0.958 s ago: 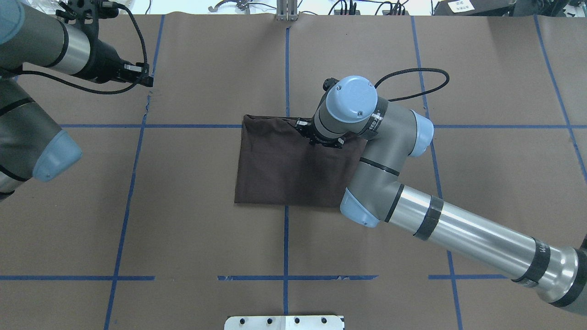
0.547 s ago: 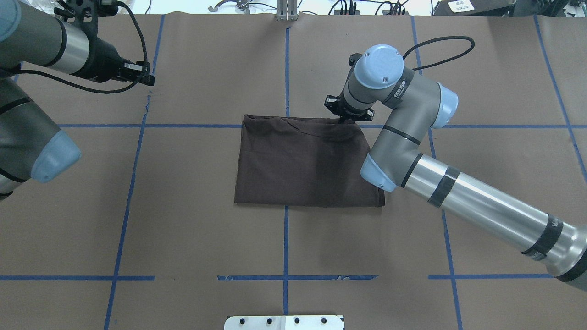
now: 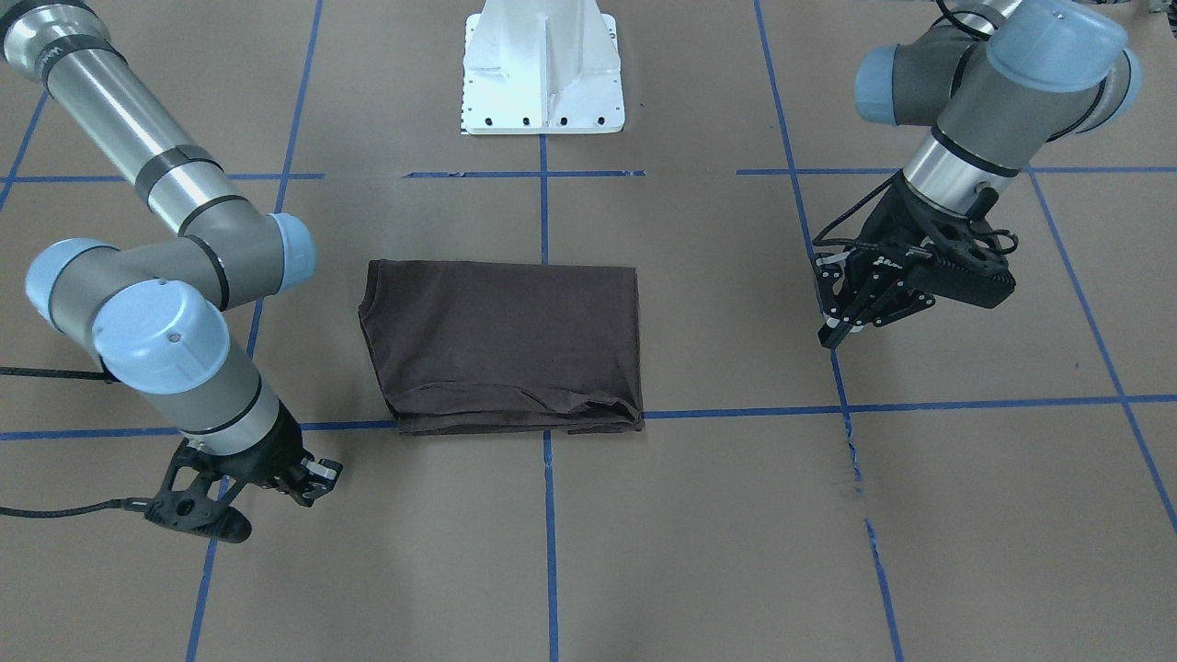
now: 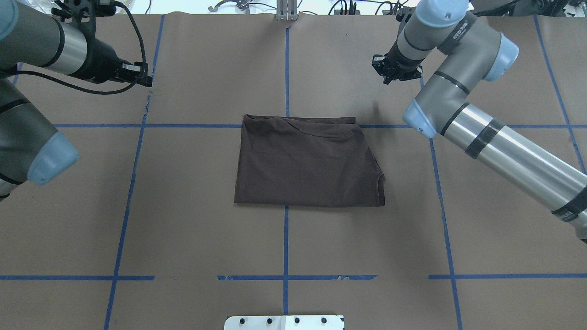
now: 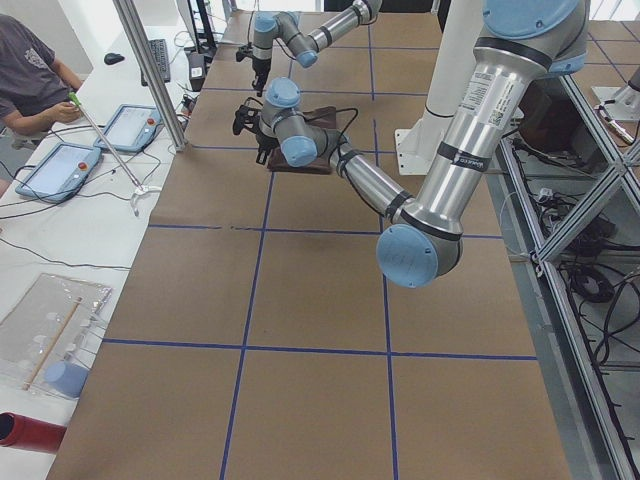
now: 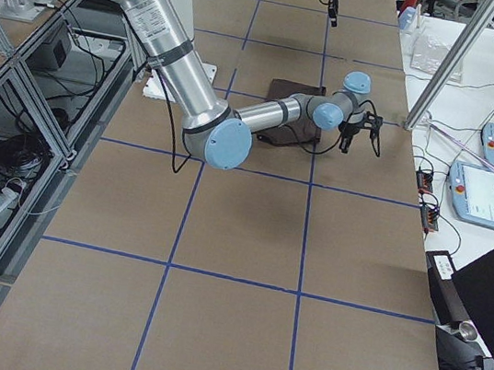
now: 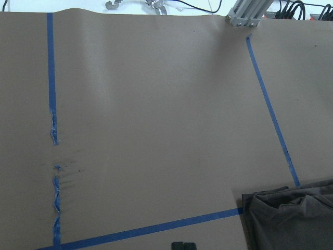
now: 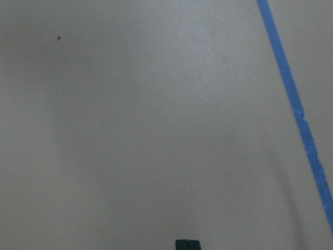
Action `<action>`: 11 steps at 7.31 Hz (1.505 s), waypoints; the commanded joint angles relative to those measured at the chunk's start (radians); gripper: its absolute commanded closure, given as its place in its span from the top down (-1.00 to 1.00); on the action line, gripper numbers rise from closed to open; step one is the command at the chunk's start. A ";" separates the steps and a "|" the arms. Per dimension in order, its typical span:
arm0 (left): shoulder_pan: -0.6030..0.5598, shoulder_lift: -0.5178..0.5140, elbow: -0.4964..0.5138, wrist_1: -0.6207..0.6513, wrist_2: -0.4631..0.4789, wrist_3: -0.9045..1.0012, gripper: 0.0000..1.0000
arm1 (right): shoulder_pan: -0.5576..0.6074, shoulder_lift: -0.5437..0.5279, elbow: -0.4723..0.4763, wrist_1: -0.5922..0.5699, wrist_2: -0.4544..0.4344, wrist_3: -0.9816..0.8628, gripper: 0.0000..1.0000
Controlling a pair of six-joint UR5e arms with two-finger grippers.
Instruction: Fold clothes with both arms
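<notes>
Claws both pinched closed and empty, each well apart from the folded T-shirt (image 4: pixel 307 160).
My left claw (image 4: pixel 147 81) hangs over the brown paper table (image 4: pixel 183 229) on its far left side, its fingertips (image 7: pixel 178 246) pressed together with nothing between them. My right claw (image 4: pixel 390 75) hovers over the far right side, its fingertips (image 8: pixel 181 245) likewise touching. The dark brown T-shirt lies flat as a rough rectangle at the middle of the table. Its far edge runs along a blue tape line (image 4: pixel 192 125), and a curved seam shows at its near right corner. Neither claw touches the cloth. My white pedestal base (image 3: pixel 542 74) stands at the near edge.
</notes>
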 commanded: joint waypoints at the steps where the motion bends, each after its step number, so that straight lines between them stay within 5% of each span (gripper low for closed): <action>1: -0.043 0.059 -0.004 -0.001 0.002 0.093 -1.00 | 0.151 -0.123 0.109 -0.005 0.160 -0.085 -1.00; 3: -0.167 0.154 -0.013 0.000 -0.009 0.315 -1.00 | 0.358 -0.240 0.159 -0.010 0.293 -0.280 -0.93; 4: -0.247 0.193 -0.013 0.005 -0.035 0.429 -1.00 | 0.432 -0.300 0.161 -0.010 0.332 -0.408 -0.05; 5: -0.359 0.232 0.001 0.006 -0.088 0.577 -0.84 | 0.481 -0.366 0.159 -0.016 0.332 -0.529 0.25; 6: -0.451 0.266 0.002 0.067 -0.092 0.746 -0.13 | 0.526 -0.412 0.164 -0.017 0.341 -0.617 0.99; 7: -0.520 0.258 -0.002 0.209 -0.092 0.869 0.99 | 0.540 -0.488 0.188 -0.017 0.337 -0.711 1.00; 10: -0.619 0.310 -0.007 0.640 -0.246 0.978 1.00 | 0.589 -0.541 0.199 -0.222 0.334 -1.066 1.00; 11: -0.605 0.433 -0.068 0.644 -0.219 0.981 1.00 | 0.583 -0.543 0.208 -0.255 0.326 -1.080 1.00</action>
